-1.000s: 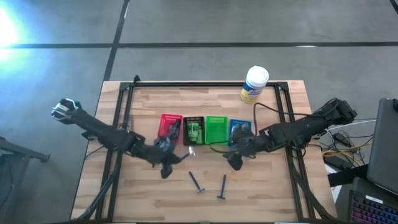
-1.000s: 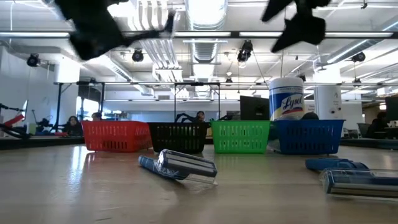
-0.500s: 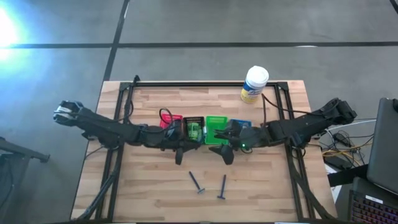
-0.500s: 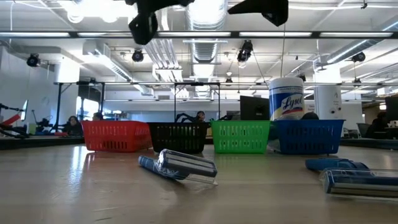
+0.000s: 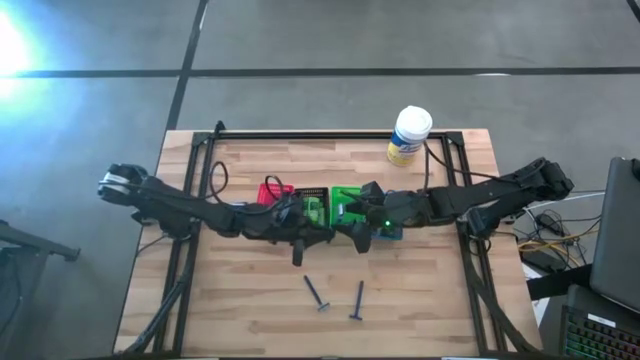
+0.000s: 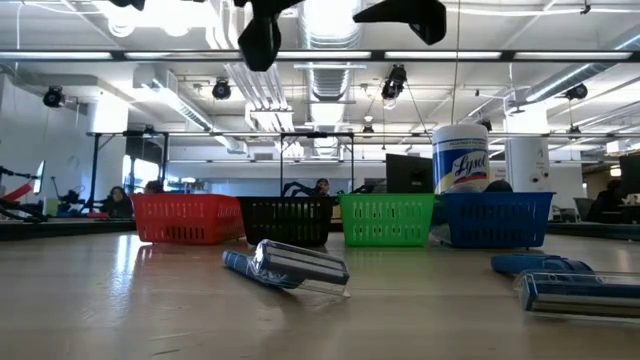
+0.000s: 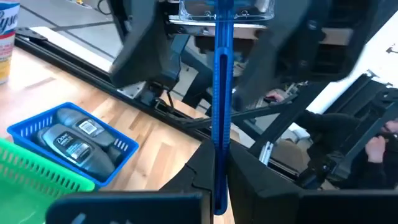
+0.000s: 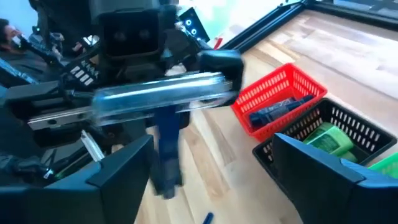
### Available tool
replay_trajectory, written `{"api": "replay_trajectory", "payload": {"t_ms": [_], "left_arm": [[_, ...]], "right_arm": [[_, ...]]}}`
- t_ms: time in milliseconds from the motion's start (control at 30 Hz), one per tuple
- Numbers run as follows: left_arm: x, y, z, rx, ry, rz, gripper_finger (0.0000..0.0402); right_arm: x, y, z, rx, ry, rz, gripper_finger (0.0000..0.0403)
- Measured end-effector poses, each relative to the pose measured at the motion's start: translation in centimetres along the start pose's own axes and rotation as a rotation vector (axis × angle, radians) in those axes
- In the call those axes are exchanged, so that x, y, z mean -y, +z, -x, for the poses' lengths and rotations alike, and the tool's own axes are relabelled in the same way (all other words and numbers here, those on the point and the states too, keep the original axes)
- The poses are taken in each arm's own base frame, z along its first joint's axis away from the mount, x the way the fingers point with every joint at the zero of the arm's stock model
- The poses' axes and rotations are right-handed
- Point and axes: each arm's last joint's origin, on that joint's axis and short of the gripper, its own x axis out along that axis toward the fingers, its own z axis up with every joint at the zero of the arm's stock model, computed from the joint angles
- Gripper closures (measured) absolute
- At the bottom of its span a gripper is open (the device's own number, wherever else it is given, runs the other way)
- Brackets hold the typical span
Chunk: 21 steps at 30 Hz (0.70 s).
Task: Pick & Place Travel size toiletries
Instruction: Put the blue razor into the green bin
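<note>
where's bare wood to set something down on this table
Bare wood: the left part beside the red tray, the back strip left of the white canister, and the front corners. Crowded: the tray row under both end effectors, and front centre, where two razors lie.

The left gripper (image 7: 214,180) is black and clamps a blue razor (image 7: 222,93) with a clear head cover. Beyond it, a blue tray (image 7: 37,124) holds 2 grey bottles (image 7: 78,140) with white labels, beside a green tray (image 7: 37,171). Near the black right gripper (image 8: 217,168) sit a red tray (image 8: 280,93) and a black tray (image 8: 348,127) with green packets (image 8: 326,138).
</note>
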Motion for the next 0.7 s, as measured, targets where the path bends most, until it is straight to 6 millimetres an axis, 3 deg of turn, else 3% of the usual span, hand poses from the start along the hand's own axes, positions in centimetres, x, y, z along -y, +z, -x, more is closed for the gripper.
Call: {"api": "replay_trajectory", "payload": {"t_ms": [300, 700], "left_arm": [[-0.5, 0.3, -0.4, 0.007, 0.018, -0.001, 0.0381], [-1.2, 0.5, -0.5, 0.005, 0.037, -0.009, 0.0378]], "right_arm": [[0.2, -0.3, -0.2, -0.022, 0.002, -0.002, 0.0133], [0.9, 0.2, -0.5, -0.012, -0.015, -0.008, 0.0267]]}}
